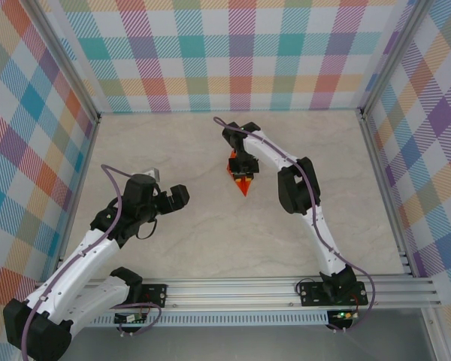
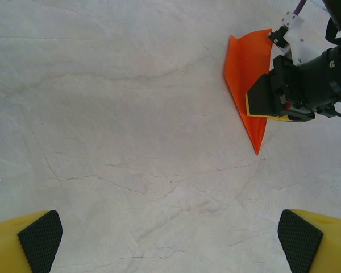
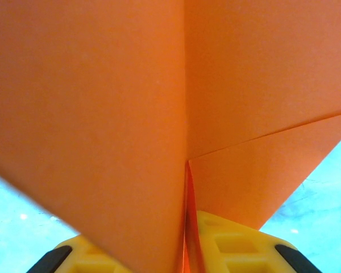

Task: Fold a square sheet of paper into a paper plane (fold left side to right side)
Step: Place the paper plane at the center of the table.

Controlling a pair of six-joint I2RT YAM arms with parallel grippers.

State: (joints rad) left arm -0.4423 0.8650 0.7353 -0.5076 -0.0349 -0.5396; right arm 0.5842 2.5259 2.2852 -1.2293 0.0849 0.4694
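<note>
Paper plane: long axis twelve-to-six, nose at six.
Right hand: astride its crease; pinching or slack, cannot tell.
Left hand: spread, well apart at nine o'clock.

paper plane: middle of desk, tip toward near edge | right end effector: over its middle, fold between jaws | left end effector: to its left, well apart

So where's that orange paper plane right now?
In the top view the paper plane is near the middle of the table, at the fingertips of the right gripper, its tip pointing toward the table's near edge.
</note>
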